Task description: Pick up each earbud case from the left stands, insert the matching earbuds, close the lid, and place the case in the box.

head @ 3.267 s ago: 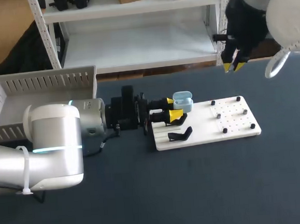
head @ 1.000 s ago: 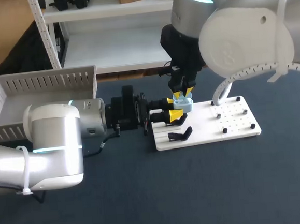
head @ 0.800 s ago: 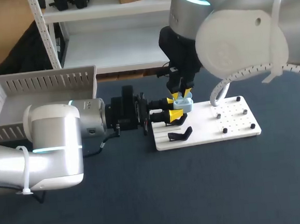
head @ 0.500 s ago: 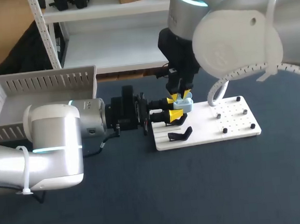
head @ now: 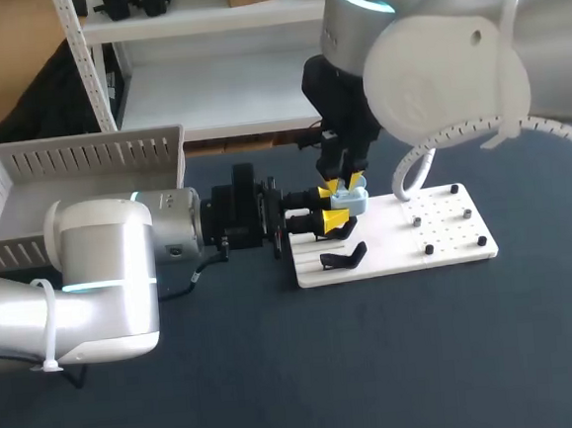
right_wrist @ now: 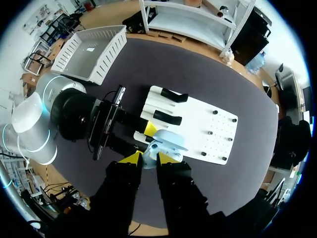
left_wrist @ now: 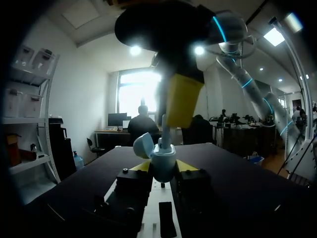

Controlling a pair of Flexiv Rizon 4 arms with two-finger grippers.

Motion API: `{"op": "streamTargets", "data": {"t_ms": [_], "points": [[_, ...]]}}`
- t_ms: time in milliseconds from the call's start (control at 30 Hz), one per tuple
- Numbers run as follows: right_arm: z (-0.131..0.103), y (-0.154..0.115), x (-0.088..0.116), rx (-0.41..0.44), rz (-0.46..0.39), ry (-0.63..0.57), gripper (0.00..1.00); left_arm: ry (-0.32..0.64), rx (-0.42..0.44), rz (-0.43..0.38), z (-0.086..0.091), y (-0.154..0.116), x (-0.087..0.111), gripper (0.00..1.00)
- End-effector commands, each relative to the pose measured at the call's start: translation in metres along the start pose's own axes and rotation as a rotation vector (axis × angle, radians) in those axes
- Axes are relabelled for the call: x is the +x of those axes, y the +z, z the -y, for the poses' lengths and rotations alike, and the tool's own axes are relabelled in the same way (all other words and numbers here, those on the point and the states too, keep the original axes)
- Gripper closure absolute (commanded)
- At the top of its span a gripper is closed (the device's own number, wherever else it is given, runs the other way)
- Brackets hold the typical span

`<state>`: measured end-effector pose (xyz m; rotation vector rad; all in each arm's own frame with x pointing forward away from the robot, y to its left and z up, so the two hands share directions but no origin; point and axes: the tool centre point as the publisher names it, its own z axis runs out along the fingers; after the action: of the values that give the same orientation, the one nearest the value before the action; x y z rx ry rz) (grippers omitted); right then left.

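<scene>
The dark counter carries everything here. My right arm comes in from the upper right and hangs over the middle, wrist pointing down. My left arm lies low along the counter from the left. A white slatted box sits at the far left, well apart from the work. A white board lies right of the middle, with small dark pegs on its right half and black stands lying on its left half.

The left end effector is closed on the pale blue earbud case, one yellow tip on each side, holding it upright over the board's left end. The case's lid stands open. The right end effector is right above the case, down at it; it grips an earbud
</scene>
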<state>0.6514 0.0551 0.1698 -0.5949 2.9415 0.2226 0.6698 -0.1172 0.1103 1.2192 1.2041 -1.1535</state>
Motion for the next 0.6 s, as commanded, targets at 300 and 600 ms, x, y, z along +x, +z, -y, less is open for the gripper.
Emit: {"op": "streamTargets", "data": {"t_ms": [300,600], "points": [[0.0033,0.003,-0.0059,0.005,-0.01,0.006,1.0,0.001,-0.003,0.003,0.0002,0.0004,0.0008,1.0],[0.0059,0.0029,-0.0067,0.005,-0.008,0.015,1.0,0.001,-0.003,0.003,0.0002,0.0004,0.0008,1.0]]}}
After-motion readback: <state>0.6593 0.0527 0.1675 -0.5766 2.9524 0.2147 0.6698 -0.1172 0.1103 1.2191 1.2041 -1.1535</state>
